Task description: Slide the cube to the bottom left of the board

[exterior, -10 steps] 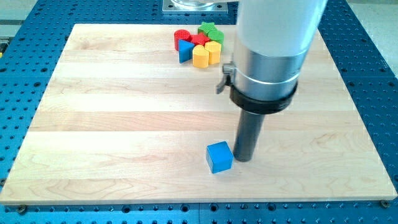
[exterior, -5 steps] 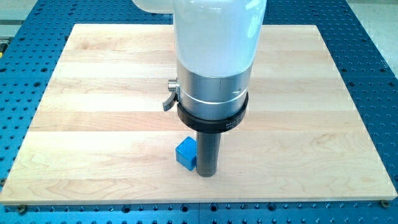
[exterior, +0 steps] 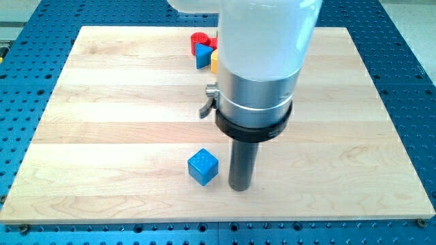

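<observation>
Five blocks can be counted on the table [exterior: 102,102]. One is a blue cube [exterior: 203,167] lying alone toward the view's bottom; the other four sit clustered at the view's top edge beside the arm: one red cylinder [exterior: 199,39], one red block [exterior: 213,45] of unclear shape, one blue block [exterior: 201,56] that looks wedge-shaped, and one yellow block [exterior: 214,63] mostly hidden. There is one dark rod, with my tip [exterior: 239,188] as its single tool.
</observation>
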Robot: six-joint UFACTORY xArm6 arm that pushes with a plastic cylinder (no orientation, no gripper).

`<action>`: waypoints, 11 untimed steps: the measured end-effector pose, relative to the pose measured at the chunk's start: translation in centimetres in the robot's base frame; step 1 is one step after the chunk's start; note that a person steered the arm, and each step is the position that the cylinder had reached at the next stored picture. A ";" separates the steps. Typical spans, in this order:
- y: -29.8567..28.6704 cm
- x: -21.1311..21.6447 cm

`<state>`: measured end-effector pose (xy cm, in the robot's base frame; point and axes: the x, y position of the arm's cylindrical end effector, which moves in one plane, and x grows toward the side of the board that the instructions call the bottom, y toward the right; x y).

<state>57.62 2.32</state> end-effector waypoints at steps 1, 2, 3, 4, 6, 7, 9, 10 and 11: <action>-4.7 -0.5; -4.1 -0.8; -3.3 -3.2; -5.6 -2.8; -8.2 -3.7; -11.7 -3.9; -19.1 -3.0; -22.3 -3.3; -24.3 -3.7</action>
